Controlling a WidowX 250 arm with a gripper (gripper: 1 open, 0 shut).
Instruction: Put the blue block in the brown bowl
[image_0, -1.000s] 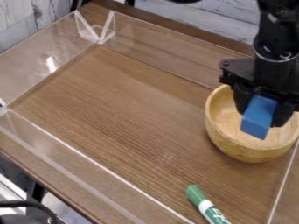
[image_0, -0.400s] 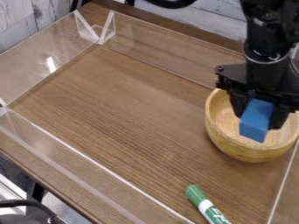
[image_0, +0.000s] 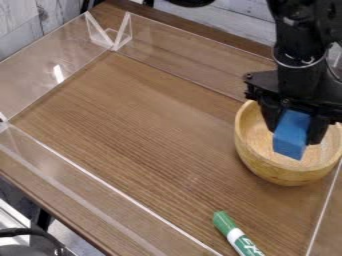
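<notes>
The blue block (image_0: 294, 134) hangs upright over the hollow of the brown bowl (image_0: 267, 165), which stands at the right side of the wooden table. My black gripper (image_0: 297, 112) comes down from above and is shut on the blue block's upper end, its fingers just above the bowl's rim. The block's lower end sits inside the bowl's outline; whether it touches the bowl's floor I cannot tell.
A green and white marker (image_0: 239, 236) lies near the front edge, below the bowl. Clear acrylic walls (image_0: 107, 33) border the table at the back left and along the left side. Bare wood grain (image_0: 134, 120) spreads left of the bowl.
The arm above the gripper has leaned slightly to the left; the gripper and blue block stay over the bowl, still gripped.
</notes>
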